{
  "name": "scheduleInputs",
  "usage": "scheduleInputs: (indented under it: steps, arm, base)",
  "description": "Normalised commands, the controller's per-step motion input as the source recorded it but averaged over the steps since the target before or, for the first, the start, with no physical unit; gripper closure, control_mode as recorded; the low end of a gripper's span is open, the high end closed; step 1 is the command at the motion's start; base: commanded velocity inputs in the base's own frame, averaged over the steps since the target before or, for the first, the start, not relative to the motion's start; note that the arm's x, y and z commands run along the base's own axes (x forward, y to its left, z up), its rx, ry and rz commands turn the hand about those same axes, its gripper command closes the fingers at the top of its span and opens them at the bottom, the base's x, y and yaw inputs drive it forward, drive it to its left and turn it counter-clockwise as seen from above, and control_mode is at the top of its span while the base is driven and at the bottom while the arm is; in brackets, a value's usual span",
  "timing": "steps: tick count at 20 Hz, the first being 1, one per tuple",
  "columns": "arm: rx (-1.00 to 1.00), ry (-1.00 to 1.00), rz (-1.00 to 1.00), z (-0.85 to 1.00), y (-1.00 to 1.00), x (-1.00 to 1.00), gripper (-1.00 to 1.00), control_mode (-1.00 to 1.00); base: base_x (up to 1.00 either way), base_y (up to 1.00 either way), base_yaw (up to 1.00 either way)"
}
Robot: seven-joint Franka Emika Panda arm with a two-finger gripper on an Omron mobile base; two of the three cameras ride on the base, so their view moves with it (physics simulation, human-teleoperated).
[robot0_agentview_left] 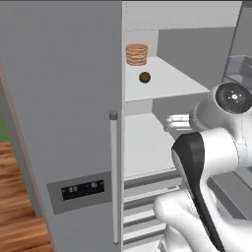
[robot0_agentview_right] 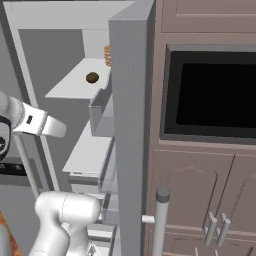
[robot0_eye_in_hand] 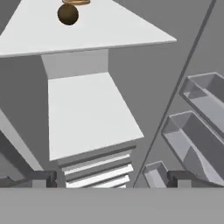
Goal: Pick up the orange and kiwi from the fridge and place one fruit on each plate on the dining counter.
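The fridge (robot0_agentview_left: 64, 98) stands with its right door swung open and white shelves showing. A small brown kiwi (robot0_agentview_left: 144, 77) (robot0_agentview_right: 92, 77) (robot0_eye_in_hand: 68, 14) lies on the upper shelf (robot0_agentview_left: 167, 81), just in front of a stack of tan round cakes (robot0_agentview_left: 136, 54). My gripper (robot0_eye_in_hand: 113, 180) is open, its two dark fingertips (robot0_eye_in_hand: 43, 179) far apart with nothing between them. It hovers in front of the middle shelf (robot0_eye_in_hand: 87, 113), well below and short of the kiwi. The orange, both plates and the dining counter are out of view.
The closed left door carries a black dispenser panel (robot0_agentview_left: 82, 189) and a long bar handle (robot0_agentview_left: 114, 177). The open door (robot0_agentview_right: 131, 125) with grey bins (robot0_eye_in_hand: 197, 127) stands on the right. Beyond it are brown cabinets and a black wall oven (robot0_agentview_right: 215, 90). Drawers (robot0_eye_in_hand: 98, 168) sit below the middle shelf.
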Motion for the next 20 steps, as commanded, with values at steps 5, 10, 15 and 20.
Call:
scheduleInputs:
  steps: [5,10,15,20]
  arm:
    - [0.02,0.00,0.01,0.83,-0.04,0.64,-1.00,-1.00]
    - [0.02,0.00,0.00,0.21,0.00,0.95,-1.00,-1.00]
    - [0.00,0.00,0.00,-0.02,0.00,0.81,-1.00,-1.00]
    - [0.00,0.00,0.02,-0.11,0.03,0.80,-1.00,-1.00]
  base:
    - [0.00,0.00,0.00]
    - [0.00,0.00,0.00]
    - [0.00,0.00,0.00]
    - [0.00,0.00,0.00]
